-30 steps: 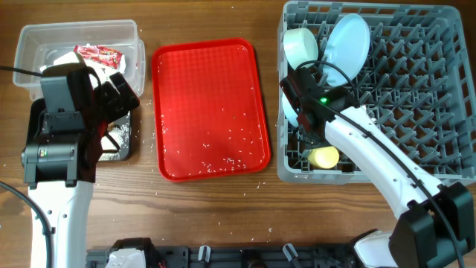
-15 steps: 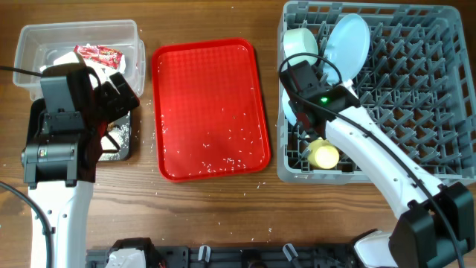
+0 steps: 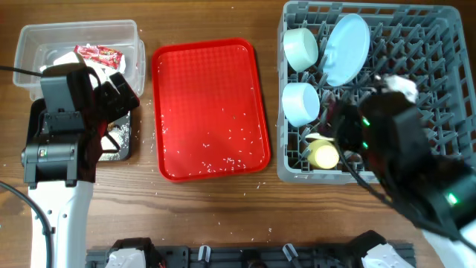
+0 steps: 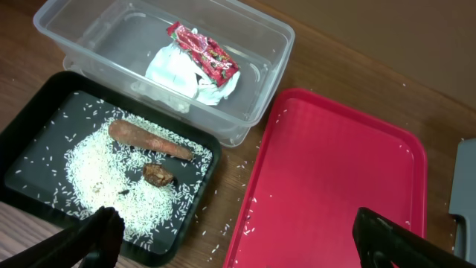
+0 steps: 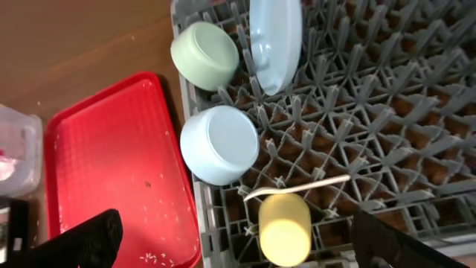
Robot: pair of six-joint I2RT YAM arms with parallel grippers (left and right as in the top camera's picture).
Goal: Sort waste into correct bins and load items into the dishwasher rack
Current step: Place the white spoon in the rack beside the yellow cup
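Observation:
The grey dishwasher rack (image 3: 431,45) holds an upright pale blue plate (image 3: 348,48), two bowls (image 3: 300,48) (image 3: 301,103), a yellow cup (image 5: 285,227) on its side and a white spoon (image 5: 297,190) lying across the grid just behind the cup. My right gripper (image 5: 238,237) hangs open and empty high above the cup; its arm (image 3: 394,141) is blurred. My left gripper (image 4: 238,234) is open and empty over the table between the black tray (image 4: 214,160) and the red tray. The clear tub (image 4: 260,45) contains a red wrapper (image 4: 202,50) and a napkin (image 4: 186,74).
The black tray holds rice (image 4: 97,171), a brown stick (image 4: 149,140) and a small lump (image 4: 158,174). A flat red tray (image 3: 208,82) with scattered rice grains lies between the bins and the rack. A few grains lie on the wood around it.
My right gripper has opened and lifted up and away from the rack's front left corner. The lower bowl, covered by the arm before, now shows. The left arm has not moved.

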